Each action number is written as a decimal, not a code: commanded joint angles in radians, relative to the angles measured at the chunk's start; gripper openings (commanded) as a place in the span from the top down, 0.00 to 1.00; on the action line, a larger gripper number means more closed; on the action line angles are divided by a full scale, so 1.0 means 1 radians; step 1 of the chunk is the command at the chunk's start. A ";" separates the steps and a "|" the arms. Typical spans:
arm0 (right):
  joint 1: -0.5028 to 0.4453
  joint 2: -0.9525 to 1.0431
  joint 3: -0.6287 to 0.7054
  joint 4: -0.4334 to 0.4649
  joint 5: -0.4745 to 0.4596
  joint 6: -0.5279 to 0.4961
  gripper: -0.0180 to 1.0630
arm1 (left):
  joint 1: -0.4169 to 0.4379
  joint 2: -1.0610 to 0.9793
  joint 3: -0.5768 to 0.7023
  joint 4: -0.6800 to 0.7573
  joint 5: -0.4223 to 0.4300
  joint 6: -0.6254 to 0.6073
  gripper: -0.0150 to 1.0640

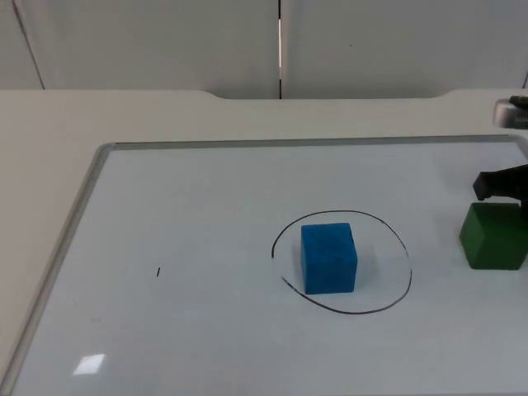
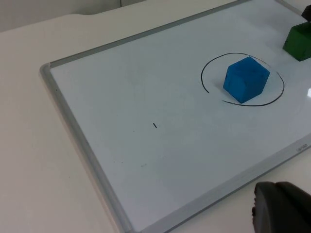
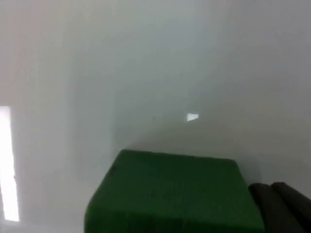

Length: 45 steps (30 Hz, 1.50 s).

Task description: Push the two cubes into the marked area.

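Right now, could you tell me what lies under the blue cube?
The blue cube sits on the whiteboard, inside the drawn circle. The board directly beneath it is hidden.

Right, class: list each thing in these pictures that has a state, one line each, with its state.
blue cube: inside the drawn ring, resting flat.
green cube: outside the ring, on the board's right side.
drawn ring: holds one cube only.
right pincer: just right of the green cube.
left pincer: waiting off the whiteboard, near its edge.
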 commanded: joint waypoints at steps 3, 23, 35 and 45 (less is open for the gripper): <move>0.020 -0.002 -0.001 0.014 0.010 -0.017 0.99 | 0.005 -0.004 0.005 -0.007 -0.012 -0.004 0.99; 0.020 -0.002 -0.001 0.078 0.014 -0.014 0.99 | 0.005 -0.004 0.005 -0.007 -0.012 -0.004 0.99; 0.020 -0.002 -0.001 0.171 0.018 -0.029 0.99 | 0.005 -0.004 0.005 -0.005 -0.012 -0.004 0.99; 0.057 -0.002 -0.001 0.171 -0.009 -0.043 0.99 | 0.005 -0.004 0.005 -0.005 -0.012 -0.004 0.99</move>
